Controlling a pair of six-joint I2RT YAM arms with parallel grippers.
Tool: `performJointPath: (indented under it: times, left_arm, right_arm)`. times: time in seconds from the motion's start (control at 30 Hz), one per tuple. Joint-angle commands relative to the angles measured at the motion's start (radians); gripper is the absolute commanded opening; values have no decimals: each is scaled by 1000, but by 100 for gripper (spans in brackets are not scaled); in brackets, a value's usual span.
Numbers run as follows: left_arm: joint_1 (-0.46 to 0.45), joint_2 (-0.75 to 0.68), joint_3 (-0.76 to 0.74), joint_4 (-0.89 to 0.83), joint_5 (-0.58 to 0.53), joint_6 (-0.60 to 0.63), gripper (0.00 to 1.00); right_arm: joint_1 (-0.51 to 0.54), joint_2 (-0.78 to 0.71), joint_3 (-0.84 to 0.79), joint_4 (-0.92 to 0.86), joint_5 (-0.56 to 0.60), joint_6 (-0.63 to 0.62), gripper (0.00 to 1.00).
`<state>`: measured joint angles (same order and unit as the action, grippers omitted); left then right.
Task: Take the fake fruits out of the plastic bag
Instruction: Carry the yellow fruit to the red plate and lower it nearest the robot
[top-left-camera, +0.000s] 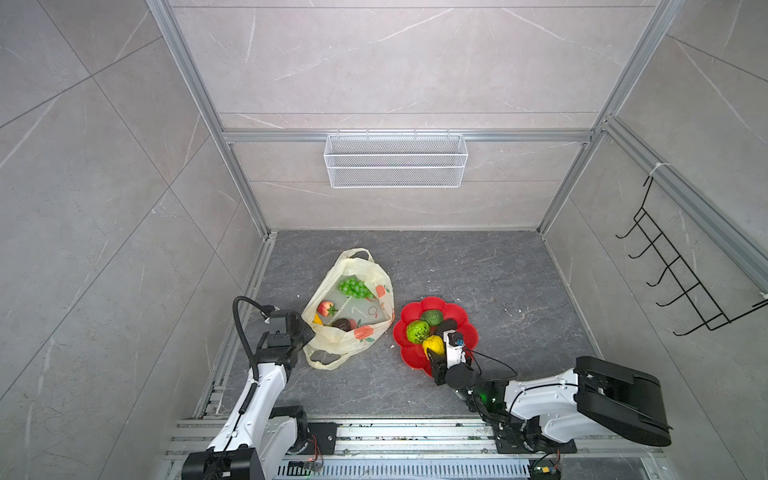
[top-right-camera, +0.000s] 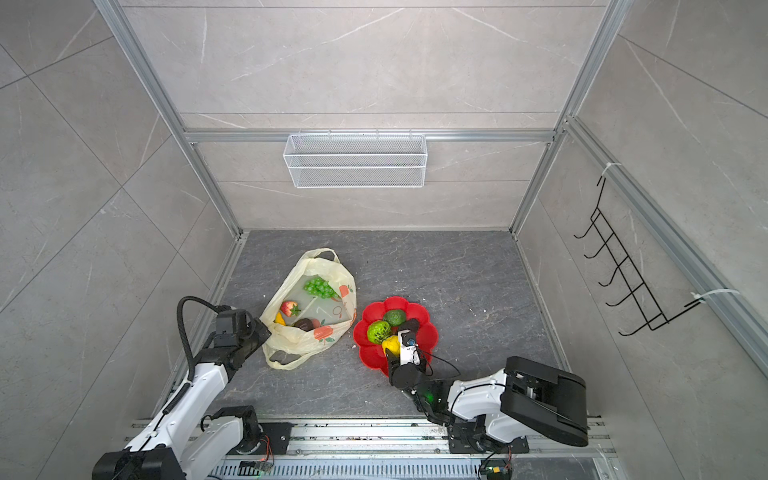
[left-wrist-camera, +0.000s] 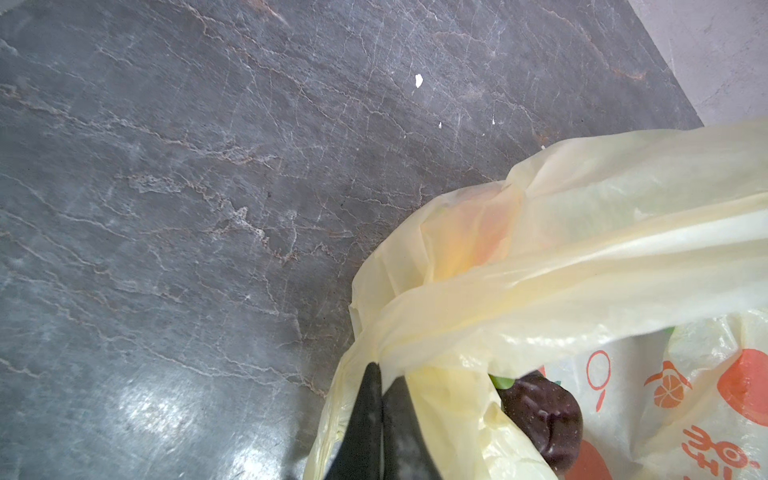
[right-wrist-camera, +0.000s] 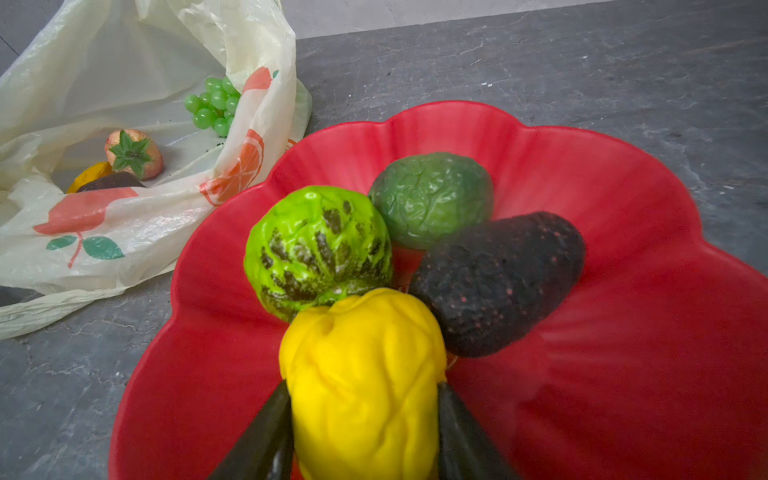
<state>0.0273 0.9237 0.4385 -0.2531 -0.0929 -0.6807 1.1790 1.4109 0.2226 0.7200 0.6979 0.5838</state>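
Note:
The plastic bag (top-left-camera: 332, 343) (right-wrist-camera: 104, 83) lies open on the dark floor. Inside it show a green grape bunch (top-left-camera: 354, 288), a red strawberry (top-left-camera: 326, 308), a dark brown fruit (left-wrist-camera: 544, 411) and a bit of yellow banana (right-wrist-camera: 89, 174). My left gripper (left-wrist-camera: 384, 374) (top-left-camera: 309, 334) is shut on the bag's left rim. My right gripper (right-wrist-camera: 363, 388) (top-left-camera: 435, 352) is shut on the yellow knobbly fruit (right-wrist-camera: 365, 374), low over the red plate (right-wrist-camera: 623, 332). On that plate rest a green bumpy ball (right-wrist-camera: 318, 249), a dark green fruit (right-wrist-camera: 430, 199) and a dark brown fruit (right-wrist-camera: 498, 282).
A white mesh basket (top-left-camera: 395, 160) hangs on the back wall and a black hook rack (top-left-camera: 681, 270) on the right wall. Aluminium rails (top-left-camera: 374, 432) run along the front edge. Bare floor (top-left-camera: 519, 270) lies behind and right of the plate.

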Motion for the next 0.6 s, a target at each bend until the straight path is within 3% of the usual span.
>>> performJointPath:
  times: [0.0,0.17,0.57]
  left_arm:
    - [6,0,-2,26,13,25,0]
    - [6,3,-1,25,15,26,0]
    - [5,-8,-2,20,12,28,0]
  right_arm:
    - [4,37,21,86,56,2,52]
    - [4,63,44,99,60,-16,55]
    - [3,18,94,-164,75,11,66]
